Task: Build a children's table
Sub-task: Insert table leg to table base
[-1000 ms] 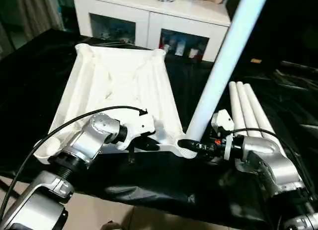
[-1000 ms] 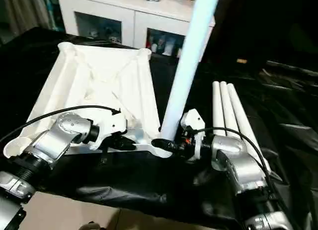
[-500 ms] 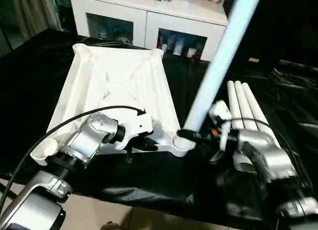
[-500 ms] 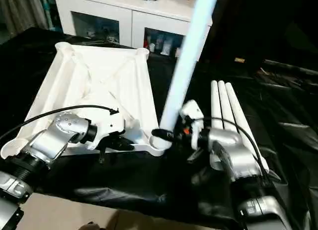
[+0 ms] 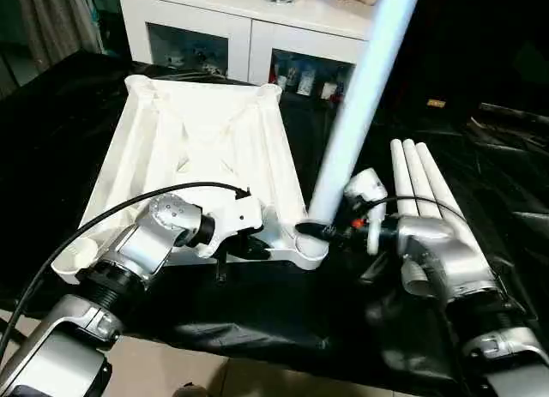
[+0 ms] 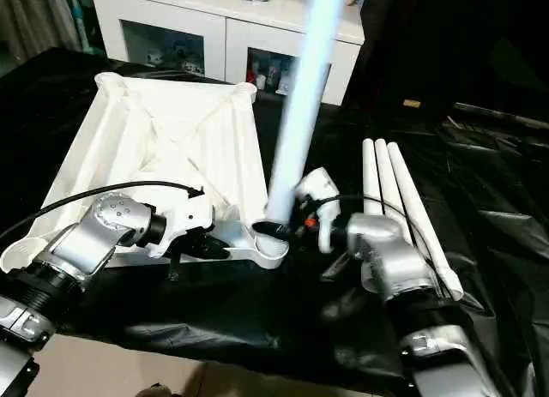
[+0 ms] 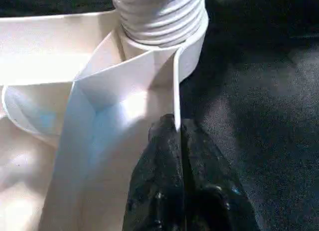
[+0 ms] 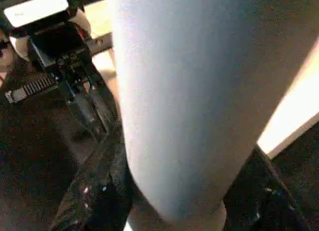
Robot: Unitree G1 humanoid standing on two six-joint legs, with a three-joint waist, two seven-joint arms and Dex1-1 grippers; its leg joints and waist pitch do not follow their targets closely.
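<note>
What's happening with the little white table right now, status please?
Left gripper shut on tabletop rim. Right gripper shut on leg, standing in near corner socket. Three spare legs lie alongside. Nothing in the way.

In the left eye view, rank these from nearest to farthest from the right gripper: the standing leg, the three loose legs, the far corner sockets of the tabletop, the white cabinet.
1. Standing leg: between the right gripper fingers, at the near corner socket.
2. Three loose legs: lying side by side on the black cloth to its right.
3. Far corner sockets of the tabletop: at the far edge.
4. White cabinet: beyond the work table.
</note>
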